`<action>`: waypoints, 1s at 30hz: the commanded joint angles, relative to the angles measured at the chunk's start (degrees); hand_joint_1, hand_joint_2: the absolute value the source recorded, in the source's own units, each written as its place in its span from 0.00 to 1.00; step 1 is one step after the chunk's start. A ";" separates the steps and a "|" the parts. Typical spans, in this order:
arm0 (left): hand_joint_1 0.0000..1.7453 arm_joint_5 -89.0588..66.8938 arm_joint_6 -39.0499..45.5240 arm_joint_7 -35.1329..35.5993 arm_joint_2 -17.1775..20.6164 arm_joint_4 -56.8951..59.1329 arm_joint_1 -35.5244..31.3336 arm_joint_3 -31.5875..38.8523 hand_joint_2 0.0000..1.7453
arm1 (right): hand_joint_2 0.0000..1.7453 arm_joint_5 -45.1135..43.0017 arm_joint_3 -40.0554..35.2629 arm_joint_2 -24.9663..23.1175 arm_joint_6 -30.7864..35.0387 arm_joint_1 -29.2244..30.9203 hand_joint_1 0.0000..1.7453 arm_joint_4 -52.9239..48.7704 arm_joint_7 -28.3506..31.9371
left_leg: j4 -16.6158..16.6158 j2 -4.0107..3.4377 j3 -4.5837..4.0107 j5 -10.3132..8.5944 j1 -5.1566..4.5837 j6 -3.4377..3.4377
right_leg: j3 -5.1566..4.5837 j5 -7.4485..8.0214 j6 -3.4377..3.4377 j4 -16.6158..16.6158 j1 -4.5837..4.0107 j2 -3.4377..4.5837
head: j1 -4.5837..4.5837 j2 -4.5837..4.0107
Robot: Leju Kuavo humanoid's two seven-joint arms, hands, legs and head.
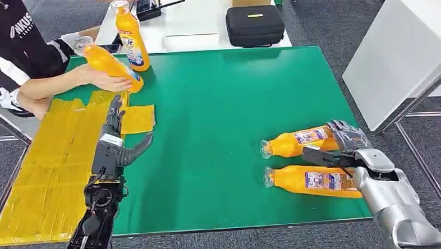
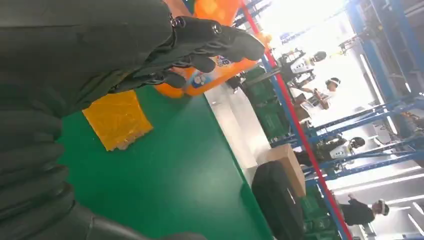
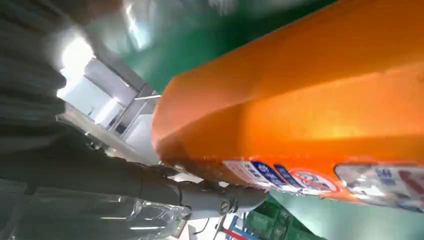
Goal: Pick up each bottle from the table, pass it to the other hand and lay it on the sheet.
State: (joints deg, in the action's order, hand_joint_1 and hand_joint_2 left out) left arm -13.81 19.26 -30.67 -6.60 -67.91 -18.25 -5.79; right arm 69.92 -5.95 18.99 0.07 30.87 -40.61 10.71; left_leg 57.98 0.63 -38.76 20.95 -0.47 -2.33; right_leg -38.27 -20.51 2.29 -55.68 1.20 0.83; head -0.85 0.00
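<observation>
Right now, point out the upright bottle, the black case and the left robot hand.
upright bottle [image 1: 132, 41]: head view, on its orange body above the label.
black case [image 1: 255, 25]: head view, on the middle of its lid.
left robot hand [image 1: 116, 141]: head view, on the back of the hand.

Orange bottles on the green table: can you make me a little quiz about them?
1. True or false: the farther lying bottle and the nearer lying bottle both point their caps toward the yellow sheet.
2. How many orange bottles are in the head view, counting the standing bottle?
3. What holds the tilted bottle? A: a metal stand. B: a person's hand. C: nothing.
Key: 1 true; 2 four; 3 B.
</observation>
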 commanded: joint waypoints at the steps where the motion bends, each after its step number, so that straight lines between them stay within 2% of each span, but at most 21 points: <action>1: 0.00 2.04 0.10 -1.29 0.90 5.48 -1.73 -2.10 1.00 | 1.00 -0.27 -5.37 -4.64 8.70 5.32 0.00 13.68 6.38 | -0.01 -0.23 0.46 0.23 0.08 0.19 | 0.41 -0.13 -0.16 0.05 -0.11 0.12 | -0.02 0.00; 5: 0.00 2.36 -0.06 -2.03 0.50 8.95 -3.73 -3.56 1.00 | 1.00 3.76 -9.91 -6.00 14.19 6.75 0.00 15.47 3.47 | 0.02 -0.30 0.43 0.21 0.07 0.19 | 0.35 -0.11 -0.16 0.00 -0.09 0.14 | -0.02 0.00; 8: 0.00 2.55 0.35 -2.14 0.17 10.13 -4.43 -3.95 1.00 | 1.00 5.98 -11.63 -5.98 15.55 6.33 0.00 14.90 2.01 | -0.01 -0.11 0.27 0.10 0.08 0.14 | 0.24 -0.06 -0.12 0.04 -0.10 0.01 | 0.00 0.00; 21: 0.00 3.40 0.69 -2.08 0.47 9.94 -4.42 -3.95 1.00 | 1.00 8.46 -13.68 -5.85 13.57 7.40 0.00 15.78 1.05 | 0.01 -0.10 0.31 0.11 0.06 0.15 | 0.26 -0.09 -0.13 0.01 -0.08 0.01 | 0.00 0.00; 23: 0.00 3.84 0.80 -2.23 0.58 10.00 -4.48 -4.18 1.00 | 1.00 8.02 -13.73 -5.88 10.29 8.11 0.00 17.23 1.08 | 0.00 -0.06 0.37 0.12 0.08 0.17 | 0.32 -0.11 -0.15 0.02 -0.10 -0.04 | -0.02 0.00; 24: 0.00 4.19 0.97 -2.33 0.66 10.01 -4.59 -4.45 1.00 | 1.00 6.90 -13.22 -5.79 6.91 8.75 0.40 18.43 1.19 | -0.02 -0.06 0.27 0.06 0.05 0.11 | 0.21 -0.05 -0.10 0.03 -0.07 0.00 | 0.00 0.00; 25: 0.00 4.28 1.06 -2.34 0.70 10.02 -4.67 -4.59 1.00 | 1.00 6.02 -12.75 -5.63 4.87 8.91 0.98 18.78 1.81 | 0.02 -0.07 0.34 0.11 0.06 0.14 | 0.28 -0.10 -0.12 -0.01 -0.07 -0.01 | 0.00 0.00; 27: 0.00 4.82 1.37 -2.43 0.82 9.99 -5.01 -5.07 1.00 | 1.00 3.37 -11.82 -4.82 0.37 8.97 1.00 19.31 3.15 | 0.01 -0.06 0.36 0.10 0.06 0.14 | 0.30 -0.09 -0.12 0.01 -0.08 -0.03 | 0.00 0.00; 30: 0.00 5.11 1.55 -2.25 0.81 9.63 -5.06 -5.28 1.00 | 1.00 2.46 -11.98 -4.28 -1.04 9.22 1.00 19.71 3.20 | 0.03 0.01 0.53 0.16 0.10 0.19 | 0.50 -0.17 -0.17 0.01 -0.12 -0.12 | 0.00 0.00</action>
State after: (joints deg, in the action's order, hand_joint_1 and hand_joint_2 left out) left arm -9.53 20.39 -33.05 -6.67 -62.01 -20.58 -9.27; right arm 74.62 -16.90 14.49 4.06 38.56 -27.93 13.07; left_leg 57.98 0.55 -38.57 20.94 -0.47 -2.33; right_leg -38.17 -20.51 2.27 -55.67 1.19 0.92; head -0.85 0.00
